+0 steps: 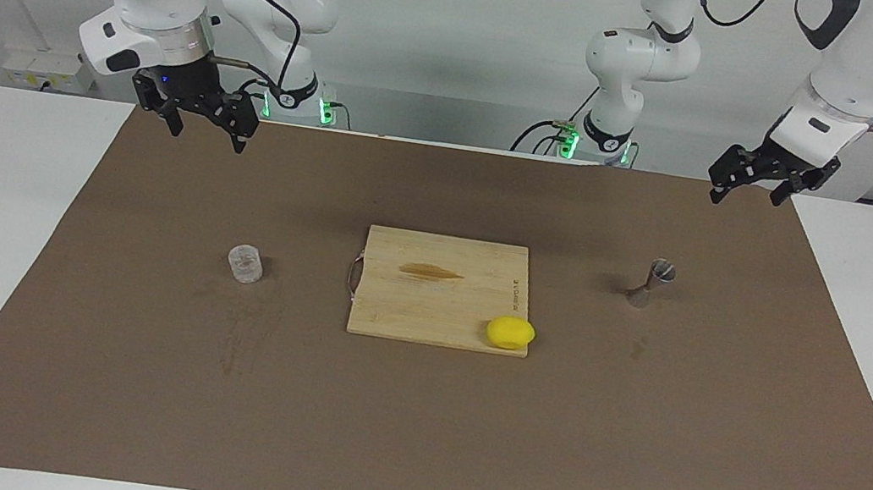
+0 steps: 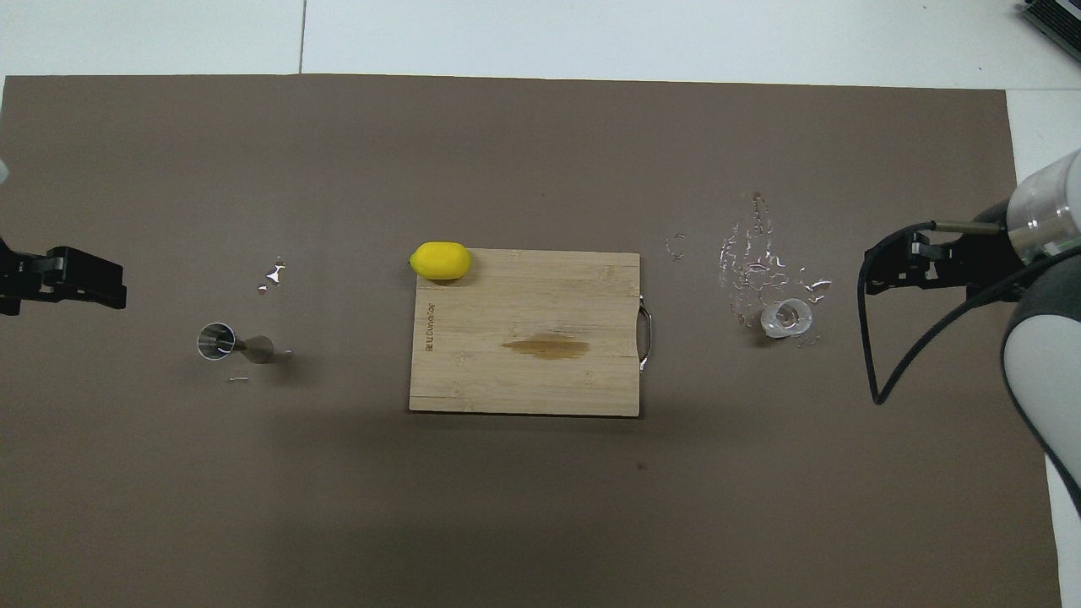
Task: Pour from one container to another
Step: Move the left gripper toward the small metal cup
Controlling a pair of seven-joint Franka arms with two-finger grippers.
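The cutting board (image 1: pixel 437 289) is flanked by open mat: only the clear cup (image 1: pixel 245 264) and the jigger (image 1: pixel 651 283) are stood there, each well apart from it.

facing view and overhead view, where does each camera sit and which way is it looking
Facing view: high across the table, facing the robots; both white arms show, left gripper and right gripper raised and open.
Overhead view: high above the robots' end, looking steeply down; mostly gripper tips show.
Shared, half a turn apart: bamboo cutting board, yellow lemon, small clear cup, silvery hourglass jigger, brown mat.
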